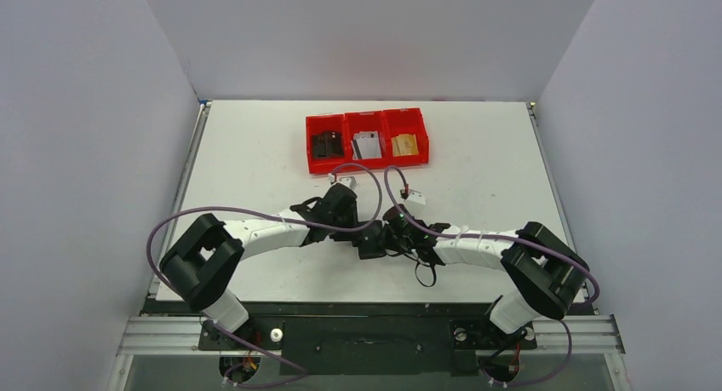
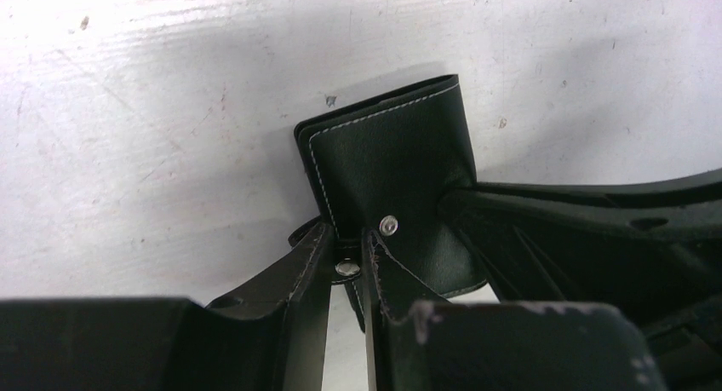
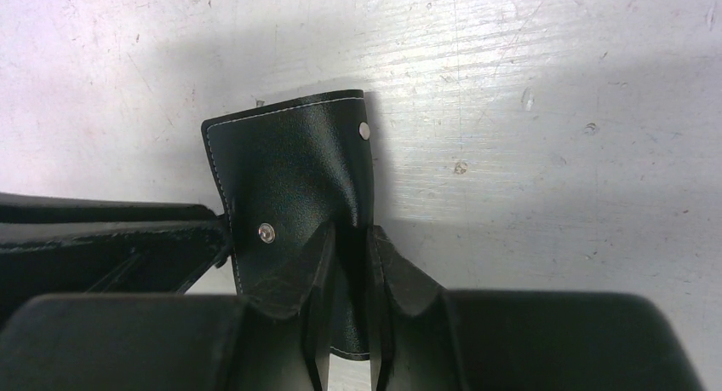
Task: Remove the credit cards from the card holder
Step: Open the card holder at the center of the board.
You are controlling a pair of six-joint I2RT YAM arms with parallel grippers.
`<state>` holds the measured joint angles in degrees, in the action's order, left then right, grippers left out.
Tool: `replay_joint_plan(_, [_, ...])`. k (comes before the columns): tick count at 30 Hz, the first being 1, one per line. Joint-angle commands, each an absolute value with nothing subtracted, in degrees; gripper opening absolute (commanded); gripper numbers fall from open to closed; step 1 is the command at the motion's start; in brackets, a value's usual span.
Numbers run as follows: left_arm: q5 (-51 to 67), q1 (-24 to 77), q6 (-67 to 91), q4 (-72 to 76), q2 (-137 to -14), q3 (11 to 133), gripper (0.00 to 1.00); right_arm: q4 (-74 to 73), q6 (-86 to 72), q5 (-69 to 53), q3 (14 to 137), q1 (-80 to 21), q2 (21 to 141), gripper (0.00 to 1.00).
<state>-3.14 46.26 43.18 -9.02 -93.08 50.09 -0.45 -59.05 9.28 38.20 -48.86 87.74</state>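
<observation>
Grip from both sides on small black stitched folding card holder [image 2: 392, 152]

Near mid-table, left gripper [image 2: 346, 259] is pinching the snap flap; right gripper [image 3: 347, 250] is clamping the opposite edge. Scuffed white table [image 1: 255, 152] is offering open room all round, with three red plastic bins [image 1: 368, 163] sitting well off toward the far edge and white walls [image 1: 85, 110] enclosing it. Holder's inside is hiding from every camera.

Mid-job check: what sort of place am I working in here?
Most likely a robot test cell in a lab: a white table boxed in by plain grey walls, two arms bolted to a metal frame at its near edge, and three red bins at the back.
</observation>
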Motion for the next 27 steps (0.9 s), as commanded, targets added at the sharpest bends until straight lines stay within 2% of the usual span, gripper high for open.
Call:
replay_joint_plan(1, [-3.7,45.5,44.7,-11.6,-87.5,48.9,0.0,-5.9,-57.9,12.4,38.6,-49.4,88.9,0.09])
replay_joint_plan(2, [-4.2,45.2,44.9,-12.2,-86.4,48.8,0.0,-6.4,-57.6,12.6,38.9,-49.4,88.5,0.1])
replay_joint_plan(5, [-5.7,44.6,45.4,-14.1,-83.9,47.8,0.0,-8.1,-56.5,14.1,40.1,-50.0,87.4,0.23])
replay_joint_plan(8, [-5.9,44.1,46.1,-14.5,-81.4,46.7,0.0,-12.1,-55.5,17.5,42.9,-51.4,86.3,0.47])
replay_joint_plan(10, [-4.6,43.6,46.5,-14.3,-80.6,46.2,0.0,-14.6,-55.1,19.9,44.9,-52.6,85.7,0.54])
replay_joint_plan(15, [-1.3,42.6,46.9,-13.2,-78.5,45.7,0.0,-18.8,-55.4,25.2,48.9,-56.7,84.5,0.61])
replay_joint_plan(27, [4.3,42.1,47.6,-12.2,-76.5,49.6,0.0,-14.3,-59.7,23.0,44.7,-55.8,78.7,0.68])
